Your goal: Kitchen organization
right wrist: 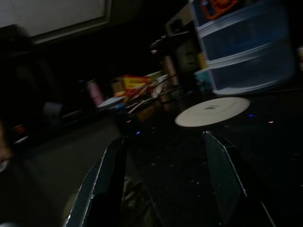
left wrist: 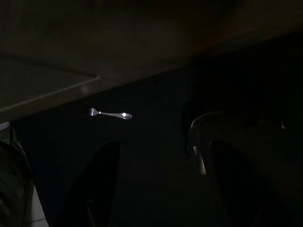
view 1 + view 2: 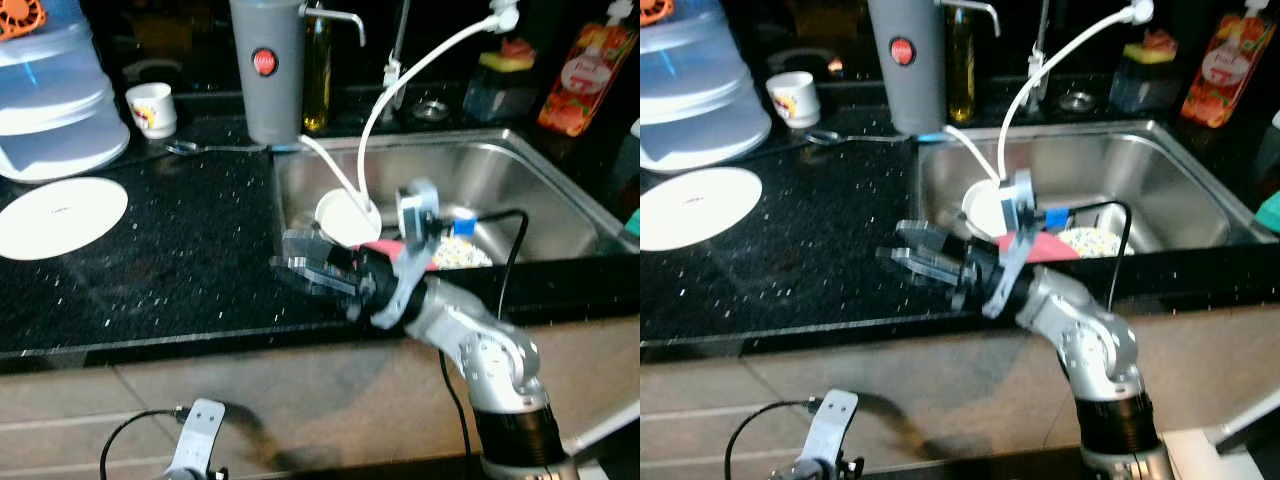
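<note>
Black speckled countertop with a white plate at its left end and a steel sink to the right

Going left to right: a clear plastic drawer unit stands at the back left, the plate lies flat just in front of it, and a small printed cup and a spoon sit further along. The plate looks stiff, light, breakable and slippery; lying flat, it is probably best taken by its rim, perhaps after sliding it to the counter edge. A grey jug stands beside the sink. The right gripper hovers over the counter at the sink's left edge, its fingers open and empty, aimed toward the plate but well apart from it. The sink holds a white bowl, something red and a speckled dish. The left gripper hangs idle below, fingers apart
</note>
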Available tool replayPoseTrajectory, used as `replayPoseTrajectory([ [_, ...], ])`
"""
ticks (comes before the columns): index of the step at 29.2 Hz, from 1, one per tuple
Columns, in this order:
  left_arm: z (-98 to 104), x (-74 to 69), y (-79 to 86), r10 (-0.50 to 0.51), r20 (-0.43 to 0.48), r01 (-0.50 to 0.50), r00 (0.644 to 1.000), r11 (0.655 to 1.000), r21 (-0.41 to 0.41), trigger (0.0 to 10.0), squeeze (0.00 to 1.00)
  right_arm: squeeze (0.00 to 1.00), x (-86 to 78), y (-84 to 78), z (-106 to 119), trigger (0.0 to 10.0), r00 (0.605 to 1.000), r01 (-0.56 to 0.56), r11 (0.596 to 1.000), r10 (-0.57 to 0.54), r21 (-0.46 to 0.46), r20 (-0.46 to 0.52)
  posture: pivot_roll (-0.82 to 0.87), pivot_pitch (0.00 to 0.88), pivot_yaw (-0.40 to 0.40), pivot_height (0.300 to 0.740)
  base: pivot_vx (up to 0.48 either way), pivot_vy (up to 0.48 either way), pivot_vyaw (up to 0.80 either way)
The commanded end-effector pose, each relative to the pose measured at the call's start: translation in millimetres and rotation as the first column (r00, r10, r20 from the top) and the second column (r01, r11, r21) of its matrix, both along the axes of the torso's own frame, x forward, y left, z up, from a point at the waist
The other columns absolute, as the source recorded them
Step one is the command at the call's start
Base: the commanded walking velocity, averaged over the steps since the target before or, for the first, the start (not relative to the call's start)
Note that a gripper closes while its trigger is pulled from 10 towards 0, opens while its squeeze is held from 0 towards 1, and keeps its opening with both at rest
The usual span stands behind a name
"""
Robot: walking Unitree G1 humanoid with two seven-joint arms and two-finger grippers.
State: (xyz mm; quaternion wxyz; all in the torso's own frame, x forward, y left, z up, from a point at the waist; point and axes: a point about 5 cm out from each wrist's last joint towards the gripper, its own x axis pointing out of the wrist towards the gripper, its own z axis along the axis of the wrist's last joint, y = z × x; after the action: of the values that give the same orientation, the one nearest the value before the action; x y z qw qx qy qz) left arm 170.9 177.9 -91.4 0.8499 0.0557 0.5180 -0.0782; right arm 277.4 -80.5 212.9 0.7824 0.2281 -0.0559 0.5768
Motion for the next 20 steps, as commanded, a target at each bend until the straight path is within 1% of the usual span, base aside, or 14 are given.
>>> replayPoseTrajectory([
  [1,-2,-4.3,4.4,0.011,-0.022,-0.011,1.000,1.000,0.009,10.0,0.00,0.00,3.0,-0.2,0,10.0,1.000,0.029,1.000,-0.029,-0.005,-0.002,0.04,0.000,0.015,0.740,-0.319,0.000,0.00],
  [2,-2,-4.4,4.0,0.005,-0.024,-0.005,1.000,1.000,0.006,10.0,0.00,0.00,5.0,5.6,0,10.0,0.998,0.058,0.998,-0.058,-0.005,-0.008,0.04,0.000,0.015,0.740,-0.326,0.000,0.00],
  [4,-2,-4.3,3.8,0.004,-0.025,-0.004,1.000,1.000,0.005,10.0,0.00,0.00,4.4,7.8,0,10.0,0.998,0.059,0.998,-0.059,-0.005,-0.007,0.04,0.000,0.015,0.740,-0.326,0.000,0.00],
  [6,-2,-4.3,3.5,0.001,-0.026,-0.001,1.000,1.000,0.005,10.0,0.00,0.00,-4.6,14.3,1,10.0,1.000,-0.003,1.000,0.003,0.006,0.011,0.04,0.000,0.016,0.740,-0.332,0.000,0.00],
  [7,-2,-4.3,3.5,0.001,-0.026,-0.001,1.000,1.000,0.005,10.0,0.00,0.00,-4.6,14.3,1,10.0,1.000,-0.003,1.000,0.003,0.006,0.011,0.04,0.000,0.016,0.740,-0.334,0.000,0.00],
  [9,-2,-4.2,3.5,-0.004,-0.027,0.004,1.000,1.000,0.008,10.0,0.00,0.00,-11.5,18.1,2,10.0,0.998,-0.050,0.999,0.050,0.011,0.028,0.04,0.000,0.017,0.740,-0.336,0.000,0.00],
  [14,-2,-4.1,3.8,-0.009,-0.027,0.009,1.000,1.000,0.011,10.0,0.00,0.00,-15.3,24.5,3,10.0,0.997,-0.068,0.998,0.067,0.008,0.035,0.04,0.000,0.017,0.740,-0.331,0.000,0.00],
  [17,-1,-4.0,4.0,-0.011,-0.026,0.012,1.000,1.000,0.009,10.0,0.00,0.00,-15.5,33.2,-1,10.0,0.998,-0.048,0.998,0.049,-0.040,0.035,0.04,0.000,0.014,0.740,-0.326,0.000,0.00],
  [20,-1,-3.8,3.9,-0.013,-0.026,0.014,1.000,1.000,0.009,10.0,0.00,0.00,-15.6,36.6,-3,10.0,0.998,-0.039,0.997,0.042,-0.070,0.040,0.04,0.000,0.014,0.740,-0.322,0.000,0.00],
])
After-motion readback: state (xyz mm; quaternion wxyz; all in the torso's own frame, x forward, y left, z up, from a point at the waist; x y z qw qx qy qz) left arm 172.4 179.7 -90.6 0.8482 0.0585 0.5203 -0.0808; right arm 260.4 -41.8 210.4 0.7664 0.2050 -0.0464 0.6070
